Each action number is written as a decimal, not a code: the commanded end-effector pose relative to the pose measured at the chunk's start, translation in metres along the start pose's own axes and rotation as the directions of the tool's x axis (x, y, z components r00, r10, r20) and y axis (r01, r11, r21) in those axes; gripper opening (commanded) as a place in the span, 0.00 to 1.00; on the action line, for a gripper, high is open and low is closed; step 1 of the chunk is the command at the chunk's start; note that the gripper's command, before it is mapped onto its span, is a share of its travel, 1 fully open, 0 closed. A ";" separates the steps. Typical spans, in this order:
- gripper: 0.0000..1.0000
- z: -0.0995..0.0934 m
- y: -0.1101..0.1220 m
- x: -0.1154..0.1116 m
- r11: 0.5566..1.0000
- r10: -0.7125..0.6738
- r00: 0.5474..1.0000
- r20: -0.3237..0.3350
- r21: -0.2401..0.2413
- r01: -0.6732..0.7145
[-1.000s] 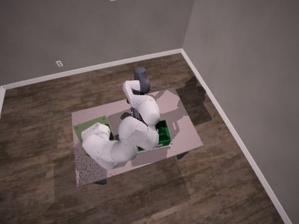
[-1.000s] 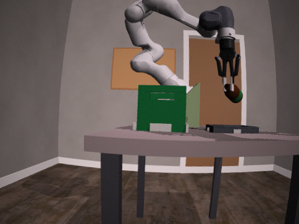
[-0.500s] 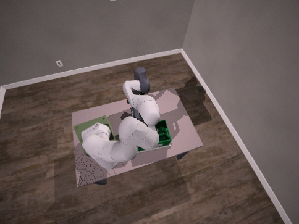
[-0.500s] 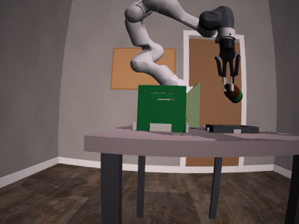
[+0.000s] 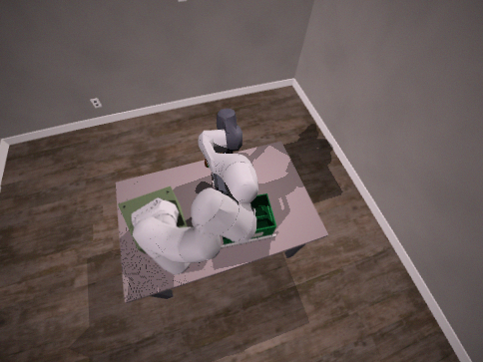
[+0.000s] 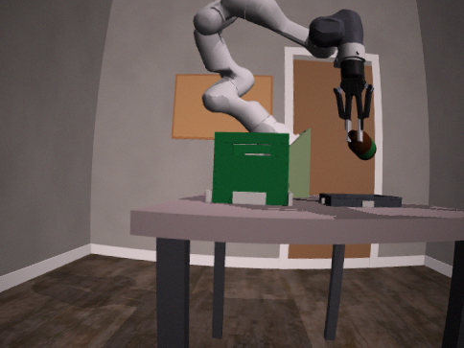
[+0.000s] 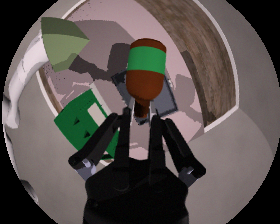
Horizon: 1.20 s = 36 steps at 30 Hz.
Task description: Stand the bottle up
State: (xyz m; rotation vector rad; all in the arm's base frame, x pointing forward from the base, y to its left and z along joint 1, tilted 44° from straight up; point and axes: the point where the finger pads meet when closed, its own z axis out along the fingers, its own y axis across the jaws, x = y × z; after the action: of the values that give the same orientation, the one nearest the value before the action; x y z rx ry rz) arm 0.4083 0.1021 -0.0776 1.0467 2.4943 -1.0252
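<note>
My gripper [image 6: 354,136] [image 7: 141,103] is shut on the neck of a brown bottle [image 6: 362,146] [image 7: 146,87] with a green band. The bottle hangs in the air above the dark tray [image 6: 387,200] [image 7: 168,101]. It is strongly tilted in the exterior view, neck at the fingertips and base lower and to the right. The green crate [image 5: 270,228] [image 6: 251,174] [image 7: 75,120] stands upright on the table, to the left of the tray in the exterior view. In the top view the arm hides the fingers and most of the tray.
An olive green panel [image 5: 148,195] [image 6: 301,170] [image 7: 62,49] stands near the arm's base, behind the crate in the exterior view. The pinkish table [image 5: 304,219] [image 6: 307,225] carries the crate and the tray. The bottle is well above the tray.
</note>
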 end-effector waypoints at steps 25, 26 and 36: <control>0.00 -0.002 0.001 0.003 1.000 -0.003 0.992 0.130 -0.002 0.004; 0.00 -0.002 0.001 0.003 1.000 -0.003 0.991 0.136 -0.002 0.003; 0.00 -0.003 0.002 0.003 1.000 -0.002 0.985 0.171 -0.004 0.003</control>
State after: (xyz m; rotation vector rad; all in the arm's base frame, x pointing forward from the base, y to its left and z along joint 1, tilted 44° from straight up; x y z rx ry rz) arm 0.4052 0.1061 -0.0796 0.8975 2.3845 -1.0709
